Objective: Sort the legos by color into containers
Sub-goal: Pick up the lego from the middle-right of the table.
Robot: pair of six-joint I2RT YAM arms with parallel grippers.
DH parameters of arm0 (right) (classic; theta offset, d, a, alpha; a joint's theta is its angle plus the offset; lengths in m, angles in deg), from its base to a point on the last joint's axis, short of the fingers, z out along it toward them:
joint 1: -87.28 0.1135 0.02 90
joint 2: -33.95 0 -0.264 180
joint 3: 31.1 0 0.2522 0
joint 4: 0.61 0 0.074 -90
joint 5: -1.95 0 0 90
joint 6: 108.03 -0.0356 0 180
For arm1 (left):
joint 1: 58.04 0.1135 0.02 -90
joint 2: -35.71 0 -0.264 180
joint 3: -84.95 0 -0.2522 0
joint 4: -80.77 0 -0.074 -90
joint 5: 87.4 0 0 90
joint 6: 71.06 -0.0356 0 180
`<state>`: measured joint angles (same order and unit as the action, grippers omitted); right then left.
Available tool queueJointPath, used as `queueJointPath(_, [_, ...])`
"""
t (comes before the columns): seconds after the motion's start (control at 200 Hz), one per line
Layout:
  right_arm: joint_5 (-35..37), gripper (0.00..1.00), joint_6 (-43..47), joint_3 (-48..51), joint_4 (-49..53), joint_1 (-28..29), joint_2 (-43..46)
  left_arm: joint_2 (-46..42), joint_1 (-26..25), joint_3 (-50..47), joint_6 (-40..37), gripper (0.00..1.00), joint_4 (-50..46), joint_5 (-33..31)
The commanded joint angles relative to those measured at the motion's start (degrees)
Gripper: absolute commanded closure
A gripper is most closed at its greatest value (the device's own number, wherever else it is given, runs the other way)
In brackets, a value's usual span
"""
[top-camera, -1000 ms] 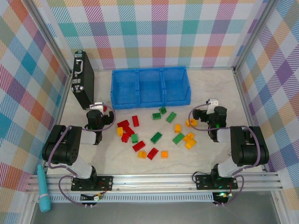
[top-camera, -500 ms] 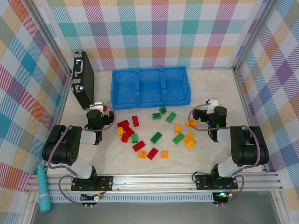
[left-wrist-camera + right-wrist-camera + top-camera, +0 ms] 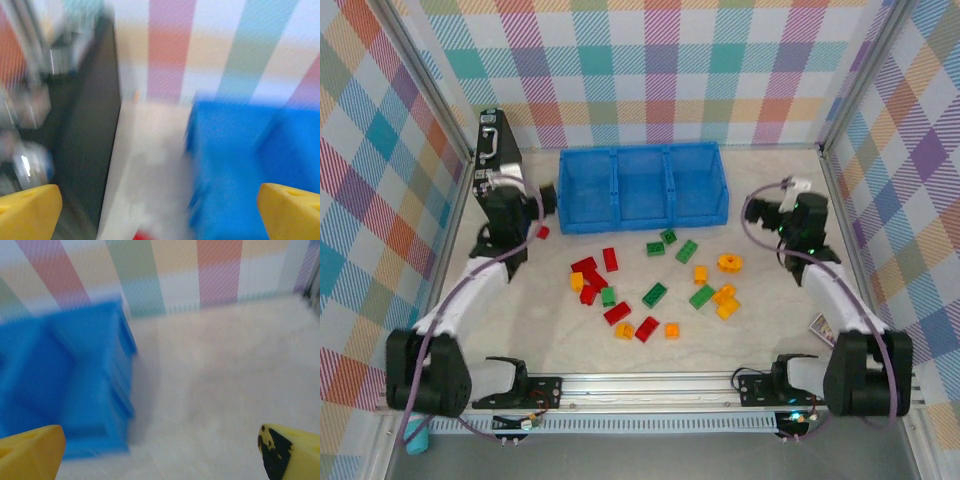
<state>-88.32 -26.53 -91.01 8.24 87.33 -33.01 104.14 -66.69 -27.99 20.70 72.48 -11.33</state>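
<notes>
The legos (image 3: 654, 294) lie loose on the table (image 3: 570, 335), small studded bricks in red, green and yellow-orange, scattered just in front of the containers (image 3: 620, 222), which are three joined blue bins at the back. One red brick (image 3: 542, 232) sits apart from the rest, near the left tool (image 3: 550, 198). That tool hangs spread wide and grasps nothing, by the bins' left end and beside the black case (image 3: 495, 165). The right tool (image 3: 760, 210) is likewise released, off the bins' right end. Both wrist views are smeared; I can make out yellow fingertips (image 3: 30, 212) in the lower corners and a blue wall, but no finer detail.
</notes>
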Motion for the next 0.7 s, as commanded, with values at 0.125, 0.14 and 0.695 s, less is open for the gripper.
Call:
queueJointPath(0.125, [-9.9,0.01,-17.4,-12.0,37.0,0.2,-1.6,-2.4,-3.2,26.4,-2.5,0.00,-37.8,6.2])
queueJointPath(0.14, [-10.1,0.01,-18.1,-12.1,37.8,0.3,-1.9,-2.2,-3.2,27.6,-2.9,0.00,-39.4,6.9])
queueJointPath(0.695, [2.1,0.01,-19.2,-13.2,45.1,12.0,-18.1,-1.1,-3.5,31.5,-6.4,0.00,-48.6,26.1])
